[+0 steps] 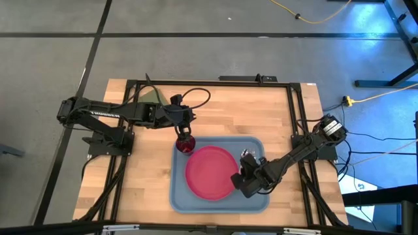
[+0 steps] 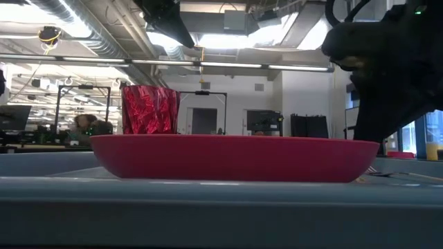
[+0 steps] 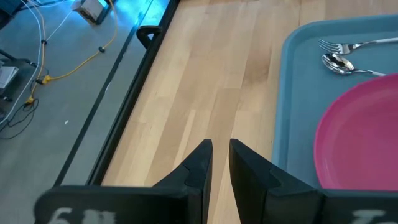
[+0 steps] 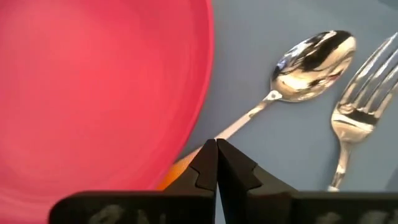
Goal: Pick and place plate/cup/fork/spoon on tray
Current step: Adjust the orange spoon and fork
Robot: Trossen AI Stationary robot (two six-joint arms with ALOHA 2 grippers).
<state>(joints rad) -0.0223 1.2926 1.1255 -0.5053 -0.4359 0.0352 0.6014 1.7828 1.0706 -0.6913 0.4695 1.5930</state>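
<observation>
The light blue tray lies on the wooden table. The pink-red plate rests flat in its middle. The dark red cup stands upright on the tray's far left corner, behind the plate in the low view. The spoon and fork lie side by side on the tray, right of the plate. My left gripper hangs above the cup, clear of it, its fingers almost together and empty. My right gripper is shut, low over the spoon's handle beside the plate's right rim. My right gripper's shut fingertips stand right over the spoon's handle, where the silver stem meets the orange grip. The fingers slant down toward the table's far side, along the handle. They hide the spot, so I cannot tell whether they touch it. The spoon lies flat on the tray.
A green pad lies at the table's far left, under my left arm. A black frame runs around the table. Bare wood shows far of the tray and to its left. A person sits in the room behind.
</observation>
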